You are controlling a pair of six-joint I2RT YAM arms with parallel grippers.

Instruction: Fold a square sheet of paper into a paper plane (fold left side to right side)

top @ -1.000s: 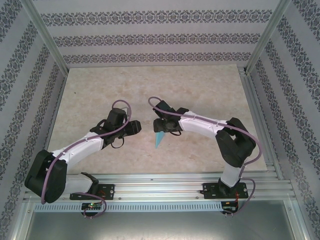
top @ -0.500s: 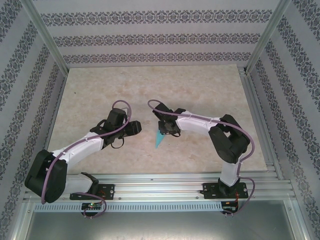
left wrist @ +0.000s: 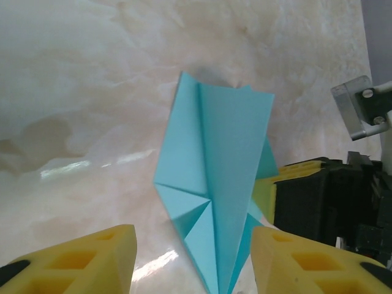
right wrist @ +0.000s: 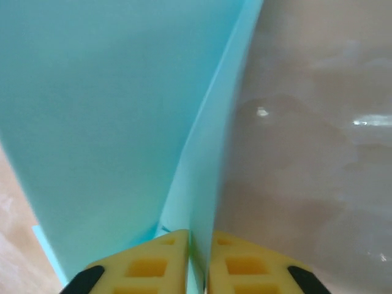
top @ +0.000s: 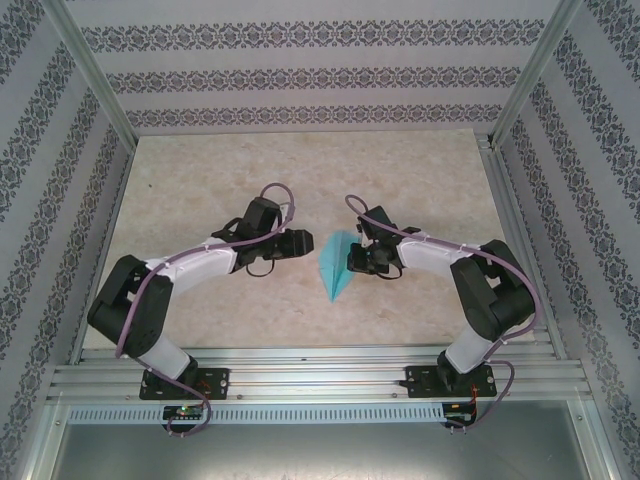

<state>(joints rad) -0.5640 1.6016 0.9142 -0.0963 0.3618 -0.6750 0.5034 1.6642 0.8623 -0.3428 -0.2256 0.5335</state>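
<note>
Your table (top: 200,170) is a pale beige, marbled slab, glossy enough to throw glare. Metal rails (top: 320,365) run along its near edge. Over its middle is the turquoise paper plane (top: 335,262); you can't tell whether it touches down.

Overhead rear view onto marbled beige counter (top: 300,170); two close wrist views, sharing folded turquoise paper plane (left wrist: 214,184).

L gripper (left wrist: 193,260) jaws apart, R gripper (right wrist: 199,260) pinched on paper plane (top: 334,268); both arms bent inward, tips facing.
</note>
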